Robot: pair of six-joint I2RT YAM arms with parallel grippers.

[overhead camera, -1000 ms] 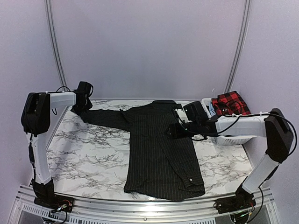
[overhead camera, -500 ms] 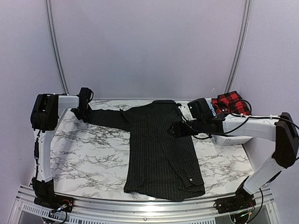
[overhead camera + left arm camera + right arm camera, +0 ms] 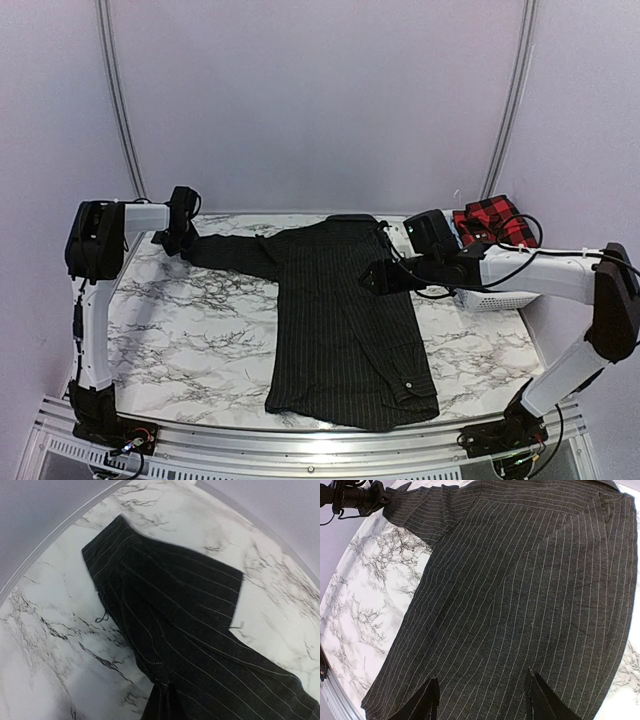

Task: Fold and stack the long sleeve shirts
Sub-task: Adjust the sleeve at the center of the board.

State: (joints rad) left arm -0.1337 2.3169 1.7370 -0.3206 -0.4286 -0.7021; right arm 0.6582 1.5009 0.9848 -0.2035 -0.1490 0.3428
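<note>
The black pinstriped long sleeve shirt [image 3: 340, 310] lies flat on the marble table [image 3: 190, 330], its left sleeve stretched toward the back left corner. My left gripper [image 3: 178, 240] sits at that sleeve's cuff end and is shut; in the left wrist view the sleeve cloth [image 3: 190, 610] puckers into the jaws at the bottom edge. My right gripper [image 3: 375, 280] hovers just above the shirt's right side, open, with both fingertips [image 3: 427, 700] over the striped cloth [image 3: 520, 580] and nothing between them. The red-and-black checked shirt [image 3: 492, 222] lies bunched in the basket.
A white lattice basket [image 3: 495, 298] stands at the table's right edge, behind my right arm. A curved metal rail [image 3: 120, 110] borders the front of the table. The left gripper [image 3: 357, 497] shows at the top left of the right wrist view.
My left gripper has closed on the sleeve end and its arm has come down. The right arm has drawn back a little over the shirt, still open.
</note>
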